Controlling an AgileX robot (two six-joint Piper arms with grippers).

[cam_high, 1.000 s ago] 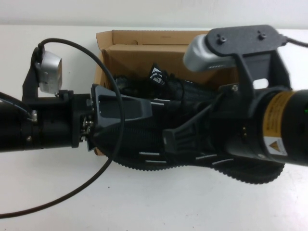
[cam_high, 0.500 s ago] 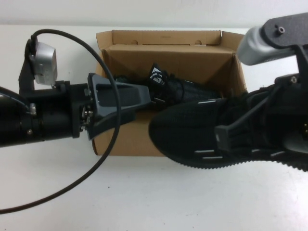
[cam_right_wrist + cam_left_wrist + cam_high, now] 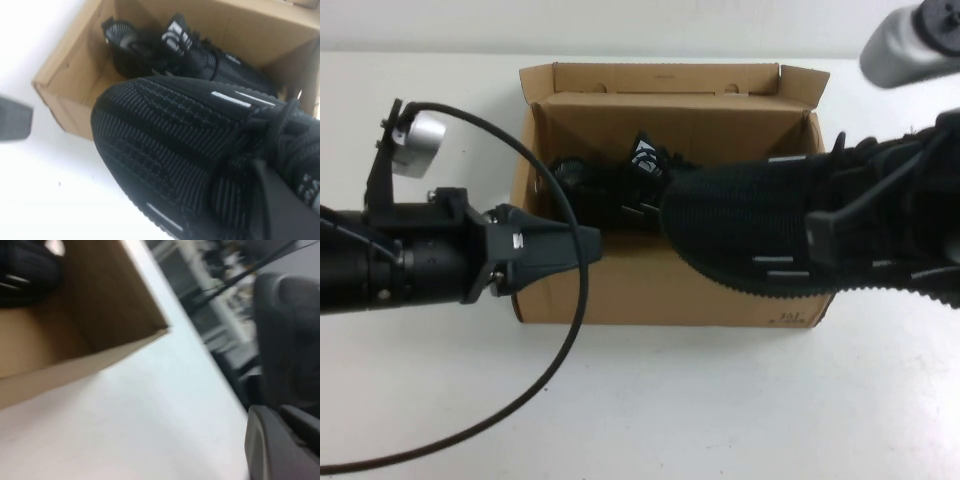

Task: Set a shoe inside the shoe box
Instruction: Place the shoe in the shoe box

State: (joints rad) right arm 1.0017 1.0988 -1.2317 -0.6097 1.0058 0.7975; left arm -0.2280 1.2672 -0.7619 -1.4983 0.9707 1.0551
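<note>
inside shoe box [image 3: 620, 300]: one shoe [image 3: 620, 185] (black)

Bright even light, soft shadows, left wrist view blurred

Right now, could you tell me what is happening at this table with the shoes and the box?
The right gripper is shut on a black shoe and holds it in the air, toe over the right part of the open shoe box. A second, matching shoe already lies inside the box along the back wall. The left gripper is shut and empty, pointing at the box's left front corner. The held shoe is not yet in the box.
</note>
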